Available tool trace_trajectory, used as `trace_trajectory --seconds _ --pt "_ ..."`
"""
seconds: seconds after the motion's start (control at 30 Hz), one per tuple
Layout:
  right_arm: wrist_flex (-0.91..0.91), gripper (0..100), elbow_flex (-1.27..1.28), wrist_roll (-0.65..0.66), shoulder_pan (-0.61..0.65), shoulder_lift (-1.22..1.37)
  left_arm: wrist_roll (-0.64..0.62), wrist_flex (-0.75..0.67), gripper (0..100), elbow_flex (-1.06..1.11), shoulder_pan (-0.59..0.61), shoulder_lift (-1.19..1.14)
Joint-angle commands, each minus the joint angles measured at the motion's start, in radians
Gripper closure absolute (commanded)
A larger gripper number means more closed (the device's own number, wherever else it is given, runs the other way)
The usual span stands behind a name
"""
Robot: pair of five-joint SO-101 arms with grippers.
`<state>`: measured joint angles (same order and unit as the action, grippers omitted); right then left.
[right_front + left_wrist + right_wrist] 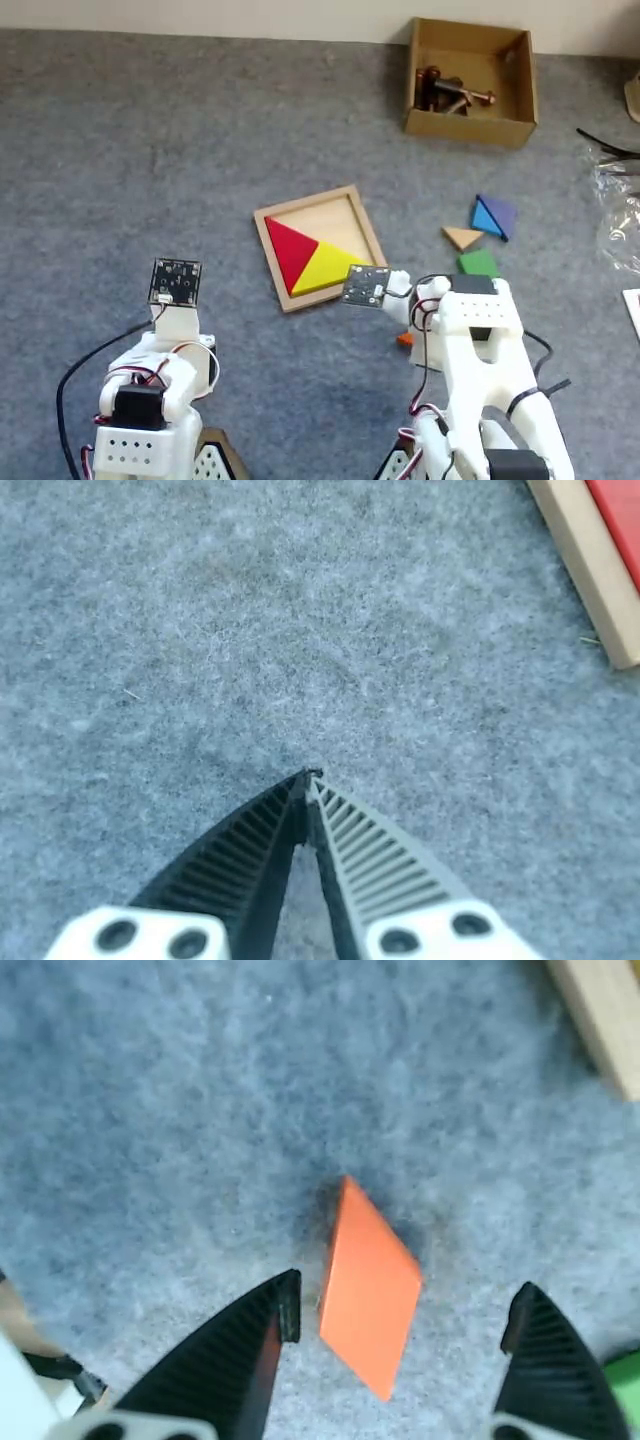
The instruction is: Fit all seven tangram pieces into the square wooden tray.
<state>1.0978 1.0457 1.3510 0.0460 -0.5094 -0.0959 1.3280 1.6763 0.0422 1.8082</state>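
Hovering wide open, the right end effector (407, 1295) grips nothing, with the orange piece (368, 1290) between its fingers on the grey bench (150, 150); left end effector (308, 775) is pinched shut, empty, near the wooden tray (305, 200); that holds a red triangle (288, 252) and yellow triangle (328, 266); green piece (478, 263), tan piece (462, 237), blue piece (486, 217) and purple piece (500, 212) lie beyond.

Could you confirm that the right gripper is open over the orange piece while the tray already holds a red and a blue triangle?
Not quite: the tray holds a red triangle and a yellow triangle, not blue, as the high view shows. The right gripper is open over the orange piece.
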Motion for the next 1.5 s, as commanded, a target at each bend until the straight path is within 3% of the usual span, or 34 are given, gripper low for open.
trace_trajectory --seconds 0.0,0.13,0.33,1.47 --pt "-0.018 69.2 -0.007 0.003 -0.027 0.002 -0.006 -0.003 99 0.019 -0.016 0.007" --pt "-0.019 70.1 -0.005 0.003 -0.035 0.002 -0.006 -0.003 99 0.019 -0.016 0.007" --pt "-0.038 80.3 -0.005 -0.061 -0.033 0.002 -0.006 -0.003 99 0.019 -0.016 0.007" --pt "-0.094 74.6 0.042 -0.147 -0.028 0.004 -0.006 -0.003 99 0.019 -0.016 0.007"
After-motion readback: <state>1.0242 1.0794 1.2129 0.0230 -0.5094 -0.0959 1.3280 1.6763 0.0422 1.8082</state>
